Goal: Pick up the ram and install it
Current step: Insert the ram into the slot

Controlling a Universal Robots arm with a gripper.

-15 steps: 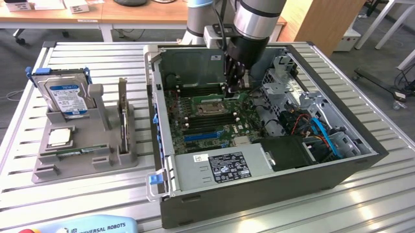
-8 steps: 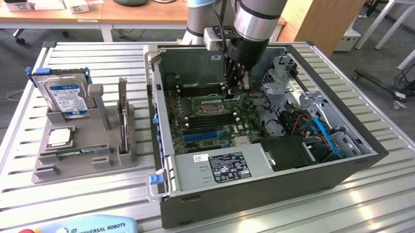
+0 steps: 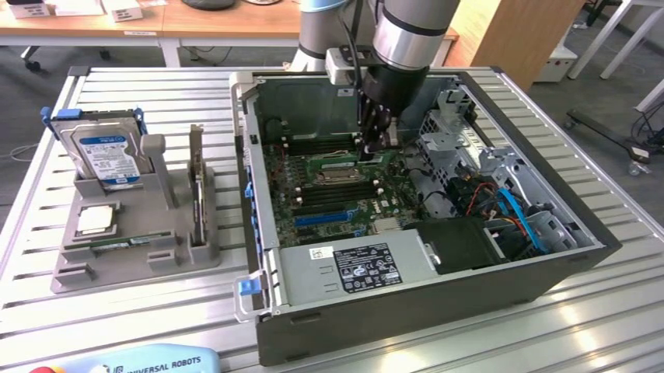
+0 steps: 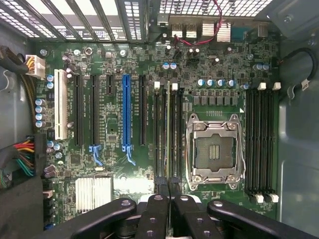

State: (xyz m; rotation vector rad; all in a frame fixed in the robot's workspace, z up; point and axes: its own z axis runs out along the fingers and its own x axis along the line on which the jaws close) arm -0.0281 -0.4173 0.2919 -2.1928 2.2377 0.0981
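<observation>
Pincer is pinched almost shut on the ram, which sits edge-on along the memory slots, just beside the CPU socket, mid-motherboard.

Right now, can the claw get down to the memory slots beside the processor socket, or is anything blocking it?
Probably yes. The claw, shut on the ram, hangs inside the open case right over those memory slots. No cable or bracket crosses beneath it.
</observation>
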